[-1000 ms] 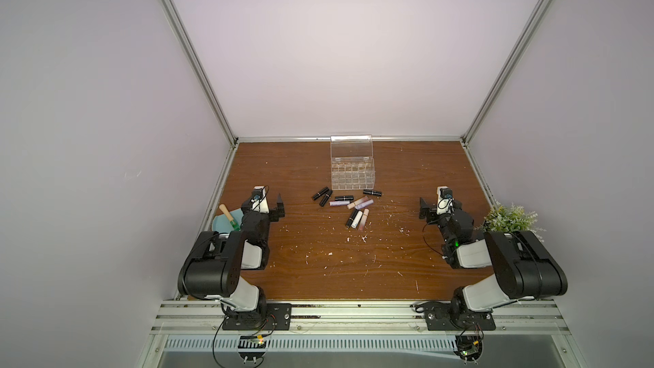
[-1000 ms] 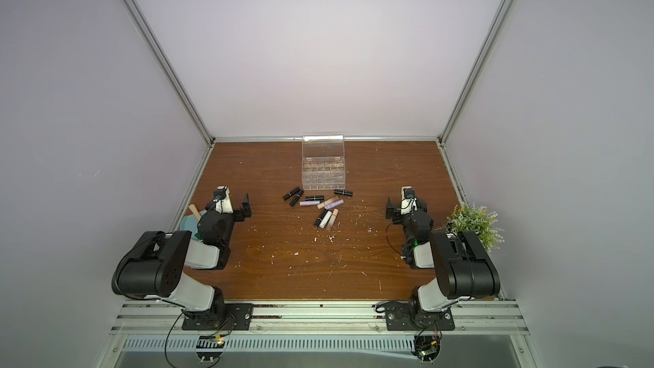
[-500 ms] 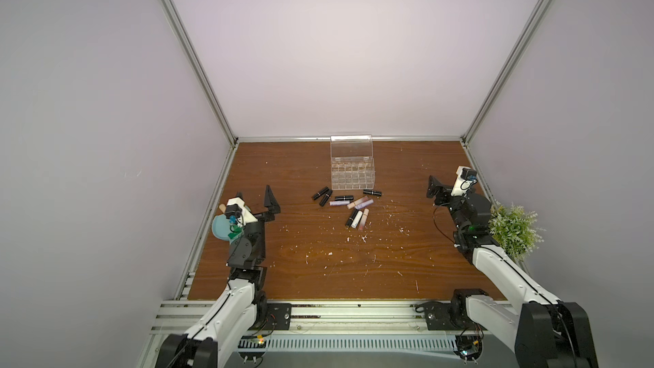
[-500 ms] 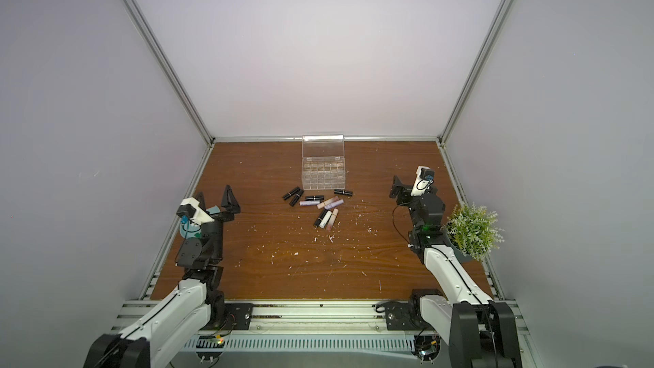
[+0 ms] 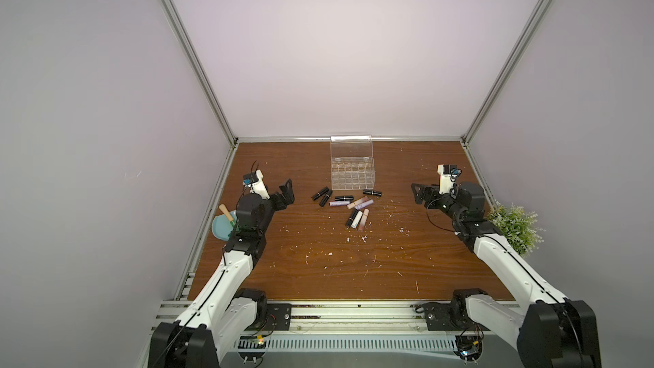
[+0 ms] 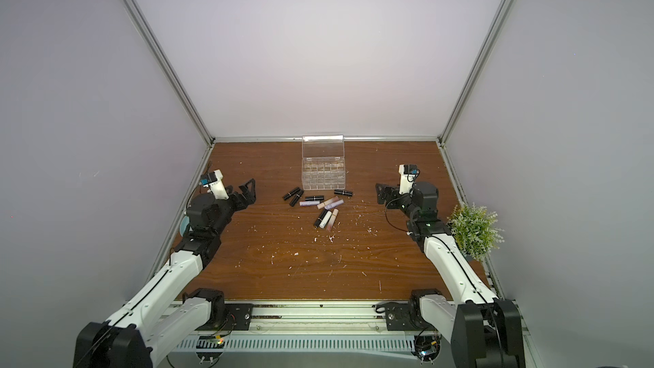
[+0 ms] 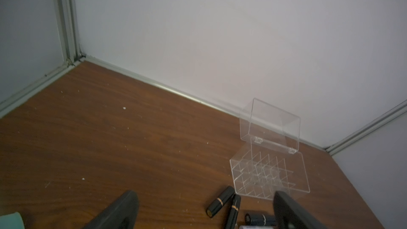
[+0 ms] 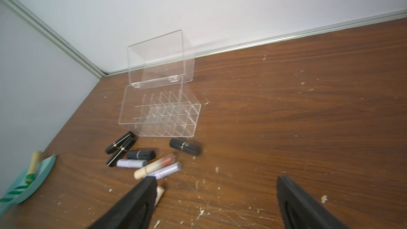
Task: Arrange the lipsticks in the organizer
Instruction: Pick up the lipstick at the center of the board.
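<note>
The clear organizer (image 5: 352, 175) (image 6: 323, 175) stands at the back middle of the wooden table, its lid raised and its cells empty. Several lipsticks (image 5: 356, 211) (image 6: 327, 211), black, lilac, beige and white, lie loose on the table just in front of it. My left gripper (image 5: 286, 192) (image 7: 204, 193) hovers open to the left of the pile, near two black lipsticks (image 7: 220, 201). My right gripper (image 5: 419, 192) (image 8: 215, 179) hangs open to the right of the pile, nothing between its fingers. A lone black lipstick (image 8: 185, 146) lies by the organizer (image 8: 158, 115) corner.
A teal dustpan (image 5: 221, 231) (image 8: 28, 186) with a wooden-handled brush sits at the left edge behind my left arm. A small green plant (image 5: 515, 228) stands at the right edge. White crumbs (image 5: 361, 239) dot the table's middle. Walls close three sides.
Both arms have unfolded from their tucked poses and reached out over the table, their grippers now facing the lipstick pile from each side. Lipsticks and organizer have not moved.
</note>
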Motion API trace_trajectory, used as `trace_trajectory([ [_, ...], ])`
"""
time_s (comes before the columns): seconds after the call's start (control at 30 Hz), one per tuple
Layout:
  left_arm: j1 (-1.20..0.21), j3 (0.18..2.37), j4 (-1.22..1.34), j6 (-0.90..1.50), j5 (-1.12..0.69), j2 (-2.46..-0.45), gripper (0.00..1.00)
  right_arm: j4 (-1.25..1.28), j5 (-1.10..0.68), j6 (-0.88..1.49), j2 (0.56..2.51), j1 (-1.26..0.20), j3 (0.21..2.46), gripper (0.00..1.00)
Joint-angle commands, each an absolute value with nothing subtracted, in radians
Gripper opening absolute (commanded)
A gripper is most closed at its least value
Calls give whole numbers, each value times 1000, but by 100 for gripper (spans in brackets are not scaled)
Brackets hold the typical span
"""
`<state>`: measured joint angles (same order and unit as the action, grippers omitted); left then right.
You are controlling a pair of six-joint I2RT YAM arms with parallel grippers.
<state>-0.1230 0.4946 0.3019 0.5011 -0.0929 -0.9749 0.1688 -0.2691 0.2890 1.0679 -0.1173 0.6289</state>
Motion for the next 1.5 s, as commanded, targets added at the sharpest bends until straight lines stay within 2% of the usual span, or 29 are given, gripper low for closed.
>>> trace_trajectory([
  [0.0,-132,532,153,467,-192,-1035,99,115,-356,251,1060,-146,658,86],
  [0.1,-132,605,96,435,-192,-1126,100,109,-381,245,1065,-160,668,85],
  [0.23,-180,677,73,382,-104,-1215,85,111,-396,242,1074,-174,672,84],
  [0.3,-206,730,46,347,-77,-1262,84,117,-410,237,1085,-182,671,83],
  [0.53,-327,920,-55,205,83,-1501,98,124,-418,217,1126,-223,682,83],
  [0.77,-333,976,-76,172,97,-1618,98,130,-410,210,1162,-247,686,80],
  [0.93,-333,1019,-90,153,84,-1691,91,131,-410,207,1189,-267,701,74],
  [1.47,-324,1078,-145,169,-40,-1766,77,123,-415,195,1206,-277,709,72],
])
